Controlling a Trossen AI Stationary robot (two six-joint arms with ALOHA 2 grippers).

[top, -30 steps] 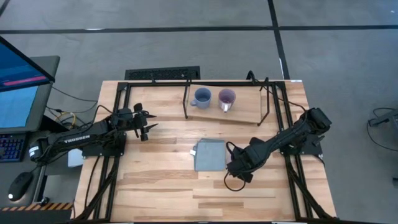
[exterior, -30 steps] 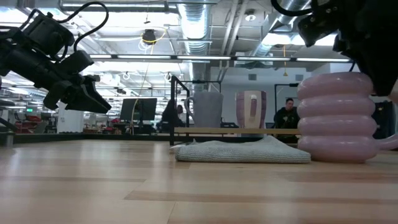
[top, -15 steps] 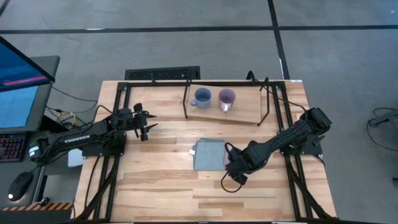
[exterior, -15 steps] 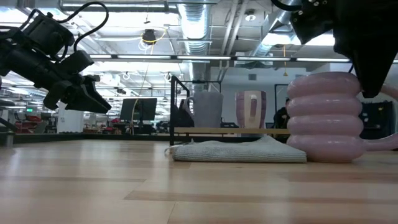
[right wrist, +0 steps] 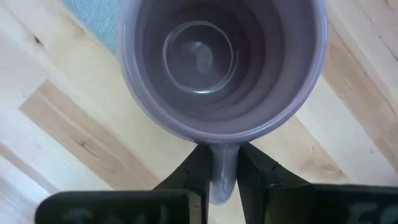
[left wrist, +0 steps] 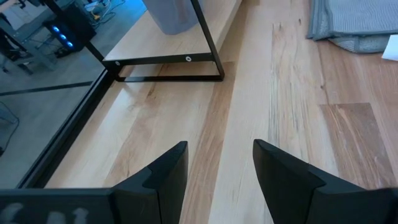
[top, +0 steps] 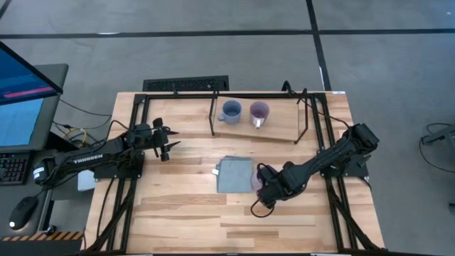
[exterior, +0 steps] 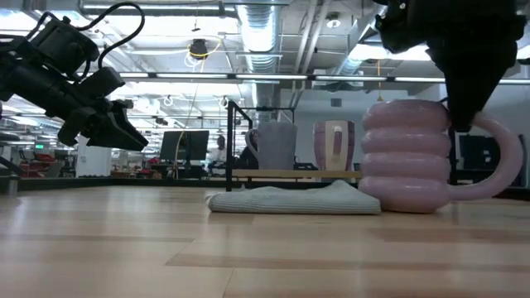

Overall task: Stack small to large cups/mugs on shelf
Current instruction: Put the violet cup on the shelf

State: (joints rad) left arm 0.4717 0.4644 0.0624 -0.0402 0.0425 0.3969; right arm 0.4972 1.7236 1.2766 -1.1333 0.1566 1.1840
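Observation:
A large ribbed light-purple mug (exterior: 406, 157) stands upright on its base on the table, its side against a grey-blue cloth (top: 233, 174). My right gripper (right wrist: 222, 177) comes down on its handle and is shut on it; from above the mug (right wrist: 221, 56) shows hollow. On the shelf (top: 277, 128) at the far side stand a blue mug (top: 230, 111) and a smaller purple mug (top: 259, 112). My left gripper (top: 165, 147) hangs open above the table's left part, holding nothing. My right gripper pinches the large mug's handle (right wrist: 222, 163) between its two fingers (right wrist: 258, 171), one on each flat side of the loop. The fingers come from above, pointing down (exterior: 464, 108). The mug stays upright with its base on the table.
The shelf's black rod frame (left wrist: 205, 62) stands between the arms at the far side, with bare board to the right of the two mugs. The cloth lies flat in the table's middle. Monitors and a keyboard sit beyond the left edge.
My right gripper has rolled about its downward line and drifted a little toward the table's left. The large mug has slid that way on the table and turned, its handle swinging out to the side. The cloth beside it has been pushed toward the left.

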